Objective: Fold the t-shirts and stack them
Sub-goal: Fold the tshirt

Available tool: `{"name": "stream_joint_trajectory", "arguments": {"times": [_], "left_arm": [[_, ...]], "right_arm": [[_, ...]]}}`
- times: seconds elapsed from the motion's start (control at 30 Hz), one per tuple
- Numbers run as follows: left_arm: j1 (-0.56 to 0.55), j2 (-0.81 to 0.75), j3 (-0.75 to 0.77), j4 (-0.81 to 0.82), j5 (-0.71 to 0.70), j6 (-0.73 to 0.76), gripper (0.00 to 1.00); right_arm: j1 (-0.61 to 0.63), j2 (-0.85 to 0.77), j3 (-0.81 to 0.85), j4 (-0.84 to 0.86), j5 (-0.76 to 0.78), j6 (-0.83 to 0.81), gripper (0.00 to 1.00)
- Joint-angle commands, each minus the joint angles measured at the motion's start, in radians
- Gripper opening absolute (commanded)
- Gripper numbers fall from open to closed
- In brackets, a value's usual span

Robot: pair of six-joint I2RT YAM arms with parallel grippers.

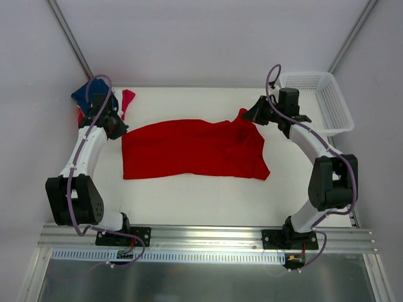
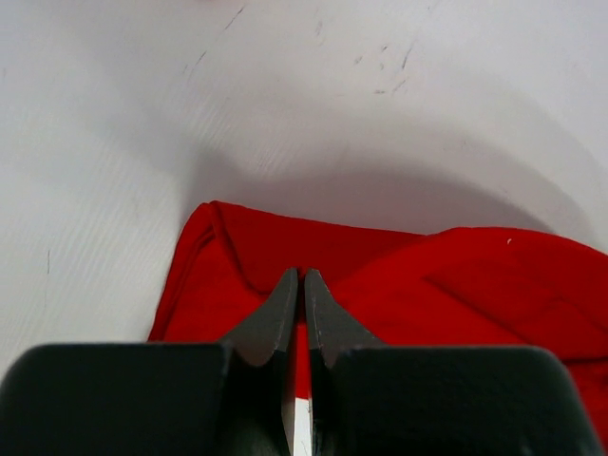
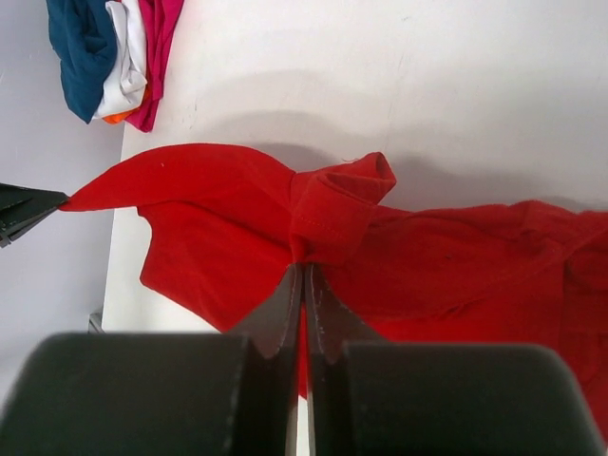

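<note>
The red t-shirt (image 1: pixel 192 150) lies stretched across the middle of the table, partly folded. My left gripper (image 1: pixel 119 130) is shut on the shirt's far left corner (image 2: pixel 237 252). My right gripper (image 1: pixel 247 116) is shut on a bunched sleeve of the red t-shirt (image 3: pixel 337 204) at its far right corner. Both held corners are lifted slightly. The folded navy, white, orange and magenta shirts (image 1: pixel 94 97) lie piled at the far left corner, behind the left arm; they also show in the right wrist view (image 3: pixel 114 57).
A white mesh basket (image 1: pixel 318 100) stands at the far right edge of the table, behind the right arm. The table's left edge (image 3: pixel 112 275) runs close to the shirt's left end.
</note>
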Motion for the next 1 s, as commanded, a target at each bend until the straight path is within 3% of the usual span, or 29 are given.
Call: {"name": "stream_joint_trajectory", "arguments": {"times": [0.0,0.63,0.97], "left_arm": [[-0.005,-0.068,-0.036,0.002,0.004,-0.016,0.0],[-0.007,-0.275,-0.255,0.005,0.008,-0.042,0.0],[-0.007,-0.352,-0.364,0.005,0.004,-0.06,0.0]], "right_arm": [[0.006,-0.107,-0.055,0.018,0.026,-0.031,0.0],[0.039,-0.478,-0.345,-0.068,0.118,-0.04,0.0],[0.044,-0.595,-0.491,-0.087,0.158,-0.012,0.0]]}}
